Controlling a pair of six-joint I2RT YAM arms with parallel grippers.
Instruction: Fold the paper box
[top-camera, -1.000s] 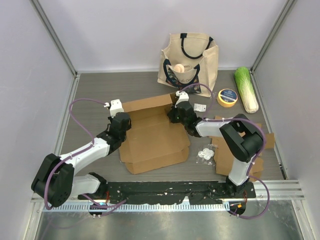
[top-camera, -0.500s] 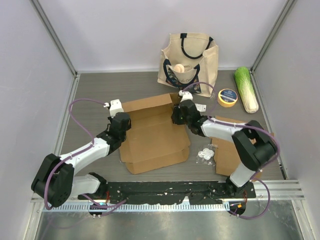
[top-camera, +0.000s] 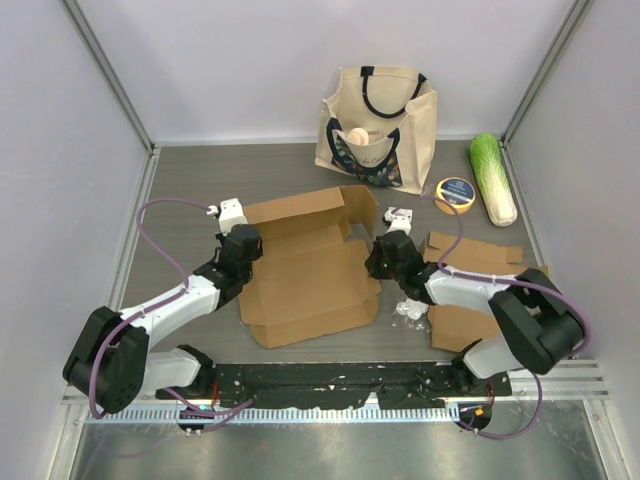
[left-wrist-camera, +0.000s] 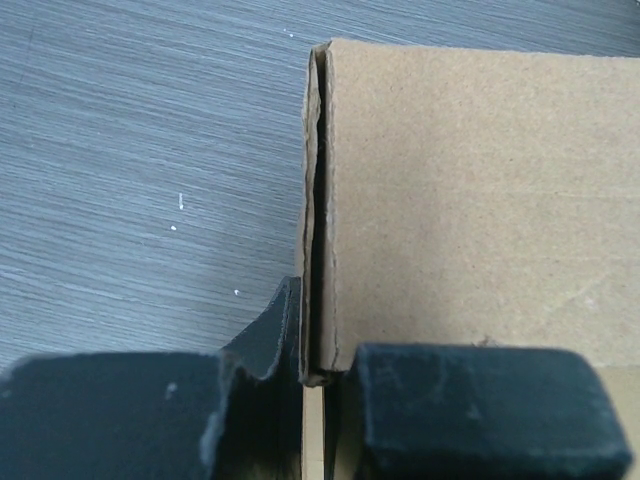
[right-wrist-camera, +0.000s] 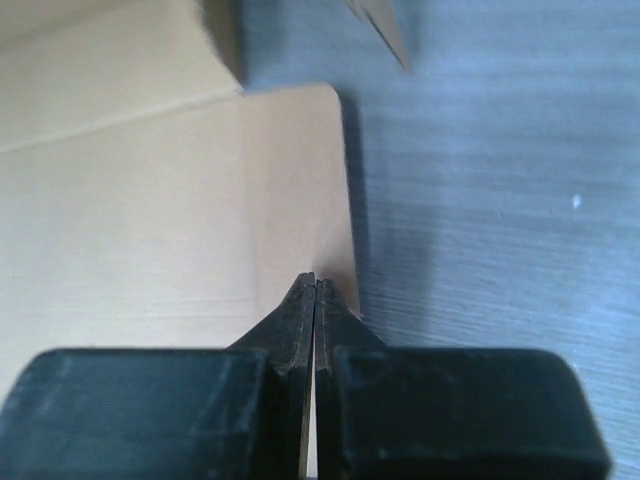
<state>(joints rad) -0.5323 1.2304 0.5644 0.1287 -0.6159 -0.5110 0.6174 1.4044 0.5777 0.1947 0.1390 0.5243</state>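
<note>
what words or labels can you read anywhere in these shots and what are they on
No text here is clear enough to quote.
tote bag: dark printed design on its front, lettering too small to read.
yellow tape roll: blue label in its middle, print too small to read.
white card beside the box: dark marks, too blurred to read.
cardboard box: no print shows, nor in either wrist view.

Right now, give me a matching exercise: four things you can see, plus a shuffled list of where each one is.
Things:
1 tote bag
2 tape roll
3 cabbage
4 left gripper

Places:
A in the back right corner
B clamped on the left edge of the box
C at the back, in the middle
D between the bag and the cabbage

Pairs: 1-C, 2-D, 3-A, 4-B
</note>
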